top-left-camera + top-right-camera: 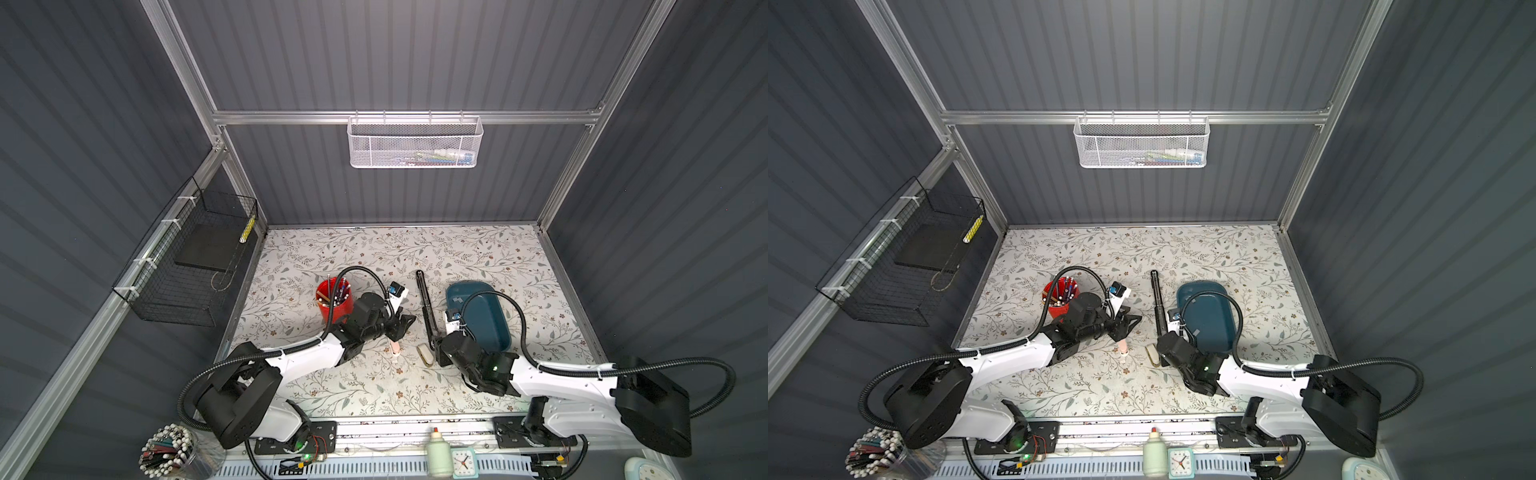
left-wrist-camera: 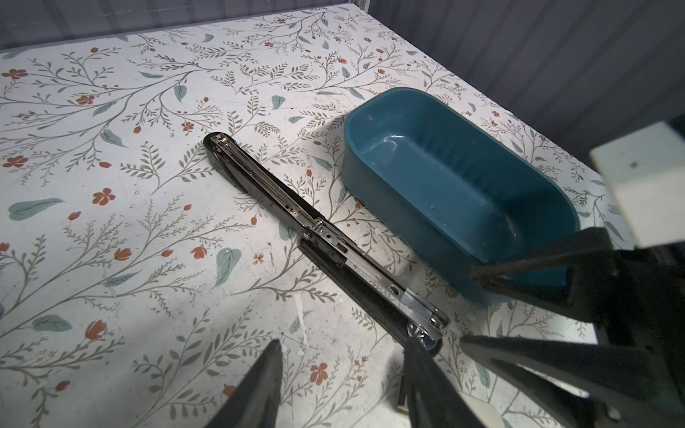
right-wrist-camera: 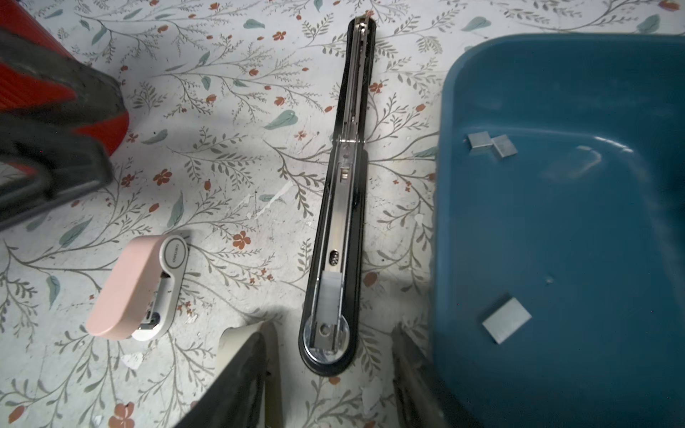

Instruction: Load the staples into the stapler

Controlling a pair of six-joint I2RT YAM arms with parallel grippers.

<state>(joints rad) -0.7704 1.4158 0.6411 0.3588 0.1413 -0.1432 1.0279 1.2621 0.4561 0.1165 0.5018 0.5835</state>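
Staples (image 3: 506, 319): flat grey squares in blue tray (image 3: 556, 229), frame right; left wrist view doesn't show them. Left gripper (image 2: 341, 344), right gripper (image 3: 330, 328): jaws apart, empty.

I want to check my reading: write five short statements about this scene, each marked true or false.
1. The black stapler lies opened flat on the table. True.
2. The staples lie on the bare table. False: they lie in the tray.
3. The left gripper holds staples. False: it is open and empty.
4. A pink stapler lies on the table. True.
5. The tray stands between cup and black stapler. False: the black stapler is in the middle.
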